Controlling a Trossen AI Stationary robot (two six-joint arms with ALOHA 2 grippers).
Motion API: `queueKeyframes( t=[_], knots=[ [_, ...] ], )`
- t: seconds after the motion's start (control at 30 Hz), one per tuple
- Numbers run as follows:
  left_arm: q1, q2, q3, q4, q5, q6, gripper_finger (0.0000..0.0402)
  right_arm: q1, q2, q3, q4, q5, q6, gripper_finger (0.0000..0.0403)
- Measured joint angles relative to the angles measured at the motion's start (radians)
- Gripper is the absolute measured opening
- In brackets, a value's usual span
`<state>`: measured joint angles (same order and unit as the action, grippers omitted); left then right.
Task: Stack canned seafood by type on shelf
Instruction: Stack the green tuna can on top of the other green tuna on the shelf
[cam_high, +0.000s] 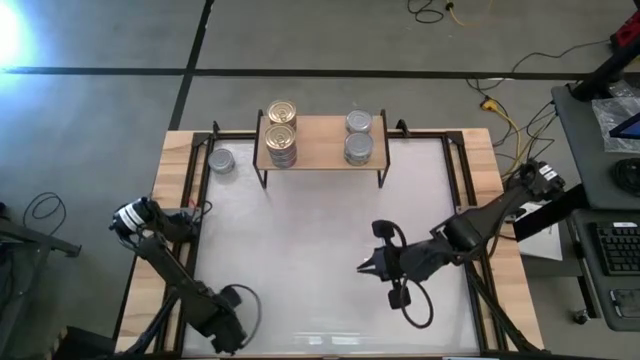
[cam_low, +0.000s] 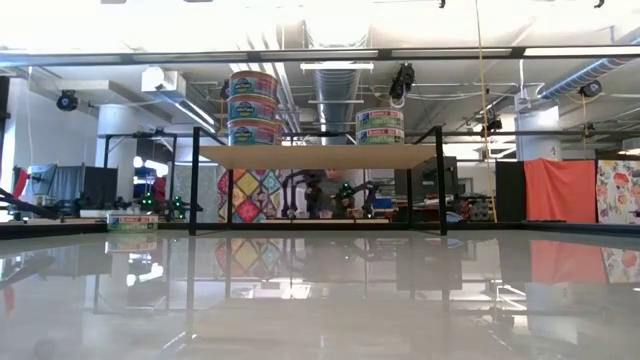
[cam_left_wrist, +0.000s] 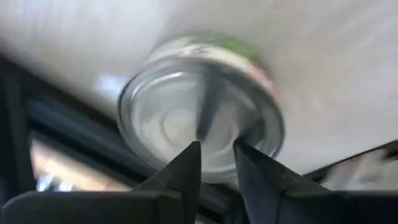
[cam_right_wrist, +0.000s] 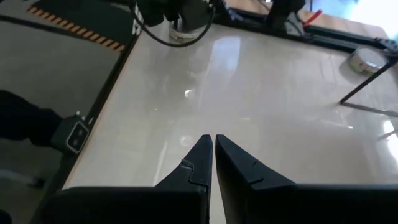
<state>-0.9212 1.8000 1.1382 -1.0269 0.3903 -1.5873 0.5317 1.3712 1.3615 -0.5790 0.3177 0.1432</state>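
Silver-lidded tin (cam_left_wrist: 202, 106) sits right ahead of the left hand (cam_left_wrist: 216, 163), fingers nearly together and tips just short of the lid, gripping nothing; worktop (cam_high: 320, 250) under it. Right hand (cam_high: 368, 266) clenched empty over mid-worktop. Shelf (cam_high: 320, 145) well beyond it: gold-lid stacks (cam_high: 281, 132) at one end, silver-lid tins (cam_high: 358, 137) at the other. Loose tin (cam_high: 221, 160) beside the shelf.

The shelf (cam_high: 322, 150) on the white table (cam_high: 330, 250) carries gold-lidded tins (cam_high: 282, 135) and silver-lidded tins (cam_high: 359, 137).
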Motion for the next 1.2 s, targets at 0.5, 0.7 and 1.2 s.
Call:
queueKeyframes(
  t=[0.5, 0.7, 1.2],
  knots=[
    [0.38, 0.13, 0.357, 0.017, -0.734, 0.693, 0.0036, 0.045, 0.018, -0.038, -0.112, -0.001, 0.142, 0.0013],
    [0.411, 0.183, 0.604, -0.026, -0.806, 0.962, 0.0036, 0.059, 0.013, -0.044, -0.158, 0.0, 0.207, 0.0013],
    [0.122, 0.177, 0.674, -0.345, -0.626, 0.532, 0.0043, 0.066, 0.013, -0.157, -0.062, 0.067, 0.189, 0.0013]
  ],
)
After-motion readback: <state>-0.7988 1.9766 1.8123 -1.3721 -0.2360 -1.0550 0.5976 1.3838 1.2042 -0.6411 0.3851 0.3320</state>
